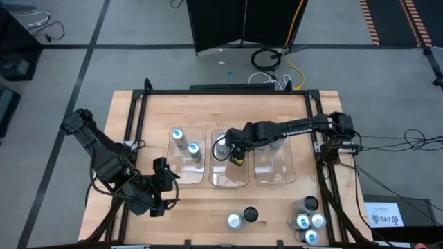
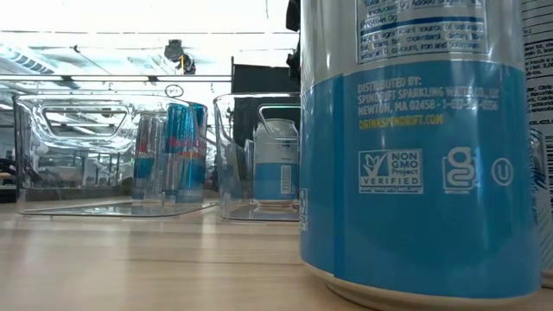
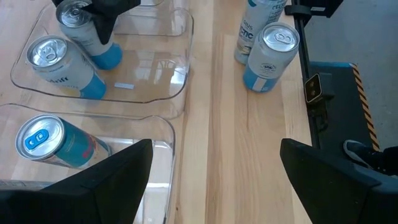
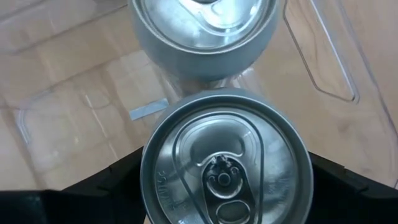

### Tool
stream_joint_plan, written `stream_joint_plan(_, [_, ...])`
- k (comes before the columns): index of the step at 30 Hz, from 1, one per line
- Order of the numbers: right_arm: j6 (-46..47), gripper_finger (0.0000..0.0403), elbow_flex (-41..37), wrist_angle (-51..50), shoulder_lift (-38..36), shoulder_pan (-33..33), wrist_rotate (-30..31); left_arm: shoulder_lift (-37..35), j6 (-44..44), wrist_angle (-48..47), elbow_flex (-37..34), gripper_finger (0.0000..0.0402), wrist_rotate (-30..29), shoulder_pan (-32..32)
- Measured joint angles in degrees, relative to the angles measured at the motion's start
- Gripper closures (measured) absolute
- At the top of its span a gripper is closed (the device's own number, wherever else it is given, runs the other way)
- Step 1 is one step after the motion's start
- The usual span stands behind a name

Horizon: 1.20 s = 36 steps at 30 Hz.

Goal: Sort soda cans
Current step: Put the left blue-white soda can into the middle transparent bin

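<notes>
Three clear trays lie side by side in the table's middle. Two blue-topped soda cans [image 1: 184, 140] stand in the left tray [image 1: 187, 173]. My right gripper [image 1: 235, 153] reaches down into the middle tray [image 1: 228, 178], shut on a silver-topped soda can [image 4: 224, 168]. A second silver-topped can [image 4: 202, 25] stands just beside it in the same tray. My left gripper [image 1: 160, 188] hangs open over the table's near left part, with nothing between its fingers [image 3: 214, 180]. My right gripper pinches the can's upper side wall [image 4: 148, 177] between its two fingers, one on each side. The fingers come from above, slanting down. The can stands upright, top up, its blue base [image 3: 109, 56] at the tray's floor; whether it rests there, I cannot tell.
Two loose cans [image 1: 242, 218] stand near the table's front edge, and several more [image 1: 308, 221] cluster at the near right corner. The right tray [image 1: 277, 169] lies under my right arm. One blue and white can [image 2: 415, 147] stands close in front of the low camera.
</notes>
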Motion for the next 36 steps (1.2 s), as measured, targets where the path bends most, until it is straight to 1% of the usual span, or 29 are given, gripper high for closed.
stream_joint_plan(7, [-5.5, 0.01, 0.0, 0.0, 0.0, 0.0, -0.2, 0.0, 0.0, 0.0, 0.0, 0.0041, 0.0, 0.0])
stream_joint_plan(22, [-8.5, 0.0021, 0.1, 0.0, 0.0, 0.0, 0.1, 0.0, 0.0, 0.0, 0.0, 0.0041, 0.0, 0.0])
stream_joint_plan(28, [-8.9, 0.001, 0.1, -2.1, -2.4, 0.0, 0.0, 0.0, 0.0, 0.0, 0.0, 0.0041, 0.0, 0.0])
stream_joint_plan(30, [-8.0, 0.001, 0.1, -2.8, -4.2, 0.0, 0.0, 0.0, 0.0, 0.0, 0.0, 0.0041, 0.0, 0.0])
stream_joint_plan(33, [-4.0, 0.001, 0.1, -3.4, -7.7, 0.0, 0.0, 0.0, 0.0, 0.0, 0.0, 0.0041, 0.0, 0.0])
stream_joint_plan(36, [3.8, 0.0009, 0.1, -4.1, -12.2, 0.2, -0.4, 0.0, 0.0, 0.0, 0.0, 0.0041, 0.0, 0.0])
